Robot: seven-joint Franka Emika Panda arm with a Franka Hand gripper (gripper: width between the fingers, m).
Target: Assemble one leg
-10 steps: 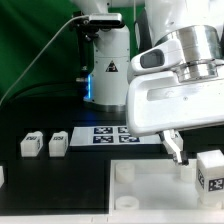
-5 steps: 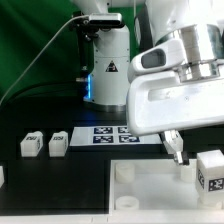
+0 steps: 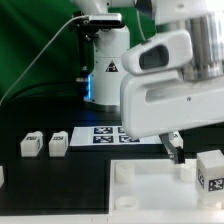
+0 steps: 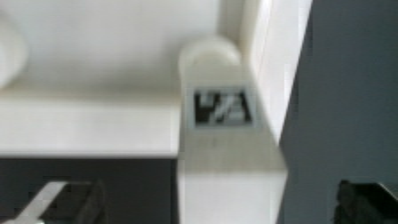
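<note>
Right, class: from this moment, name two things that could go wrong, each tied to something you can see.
1. In the wrist view the leg sits between the gripper's fingers with gaps on both sides; closing off-centre might push or twist it instead of clamping it.
2. In the exterior view the gripper hangs low over the white tray-like piece; lowering further might strike its raised corner.

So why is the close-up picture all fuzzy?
Wrist view: the camera seems very close, so the leg and its tag look smeared, and the large white piece glares almost blank. Exterior view: sharper, the marker board shows its squares, though the arm up front looks soft and bright.
</note>
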